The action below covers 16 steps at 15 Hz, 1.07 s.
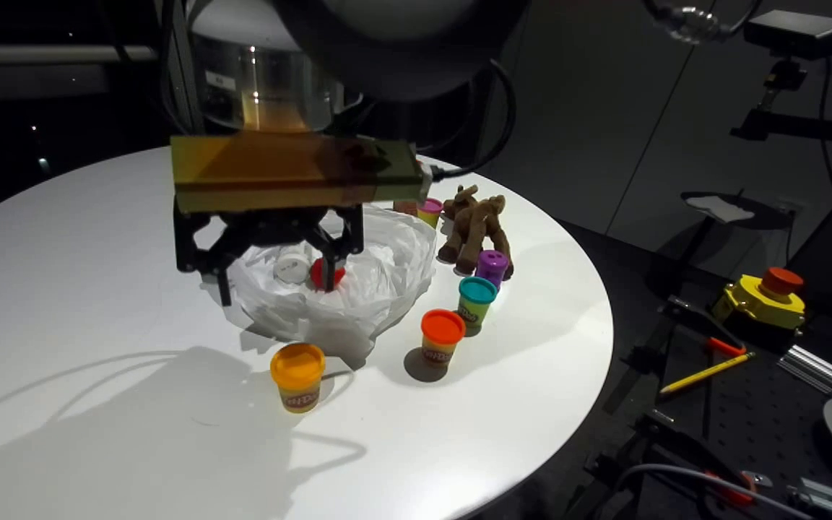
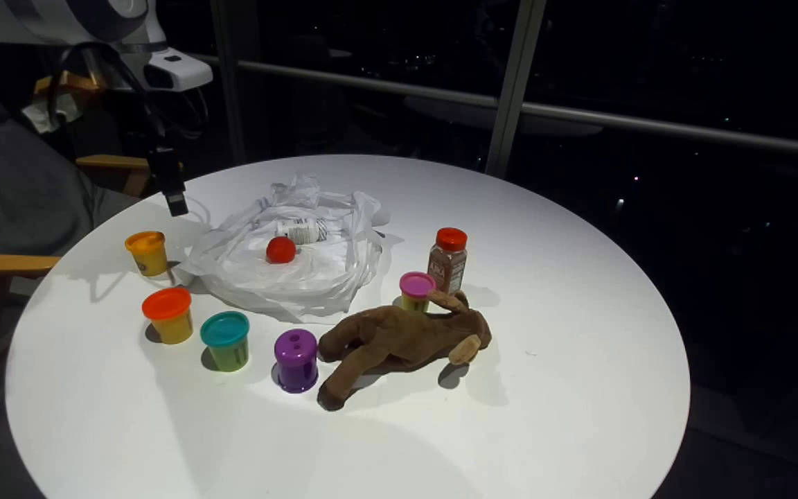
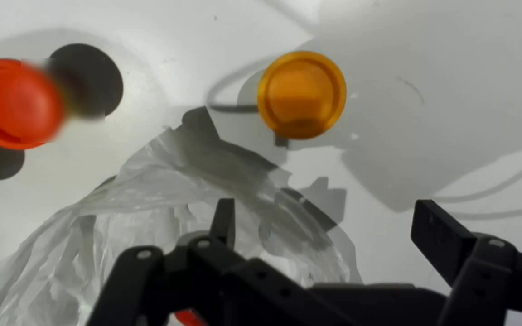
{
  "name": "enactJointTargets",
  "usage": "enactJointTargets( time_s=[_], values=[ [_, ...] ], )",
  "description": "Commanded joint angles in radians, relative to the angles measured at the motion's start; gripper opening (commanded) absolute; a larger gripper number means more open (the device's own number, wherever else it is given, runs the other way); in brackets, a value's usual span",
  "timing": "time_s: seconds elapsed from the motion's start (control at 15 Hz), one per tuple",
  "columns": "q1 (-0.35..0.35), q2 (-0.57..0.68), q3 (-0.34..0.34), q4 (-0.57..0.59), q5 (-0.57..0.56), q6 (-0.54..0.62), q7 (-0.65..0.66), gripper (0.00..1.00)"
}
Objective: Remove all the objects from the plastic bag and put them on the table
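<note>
Bottle of white plastic with a printed label (image 2: 295, 231) lies on its side in the slumped bag of thin, translucent white film (image 2: 316, 277), just beside a small red rounded object (image 2: 280, 250), perhaps touching it. The bottle should prove light, stiff and smooth, apt to roll; a grip across the middle of its barrel from above looks safest. Whether the red object is firm or soft cannot be told; its curve may slip out of a shallow pinch, so take it at its widest. The film will be limp, slick and easily nipped along with either. Up near the bag's edge hangs the tool (image 3: 325, 221), fingers (image 3: 442, 239) spread wide, holding nothing. Farther out, on the round white worktop (image 2: 544, 388), stand an orange-lidded tub (image 2: 147, 254), a red-lidded tub (image 2: 167, 316), a teal-lidded tub (image 2: 226, 341), a pink-lidded tub (image 2: 415, 285), a purple cylinder with holes in its top (image 2: 296, 364) and a red-capped clear jar (image 2: 446, 263); a brown plush animal (image 2: 399, 339) lies beside the cylinder.
</note>
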Motion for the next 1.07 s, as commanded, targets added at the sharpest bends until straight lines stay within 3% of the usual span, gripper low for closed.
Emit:
enactJointTargets(
  time_s=[0.0, 0.47, 1.0],
  values=[
    [-0.018, -0.053, -0.046, 0.014, -0.028, -0.044, -0.013, 1.0],
    [-0.124, 0.037, -0.069, 0.115, -0.01, -0.092, -0.159, 1.0],
    [-0.15, 0.184, -0.089, 0.265, 0.009, -0.069, -0.253, 1.0]
  ],
)
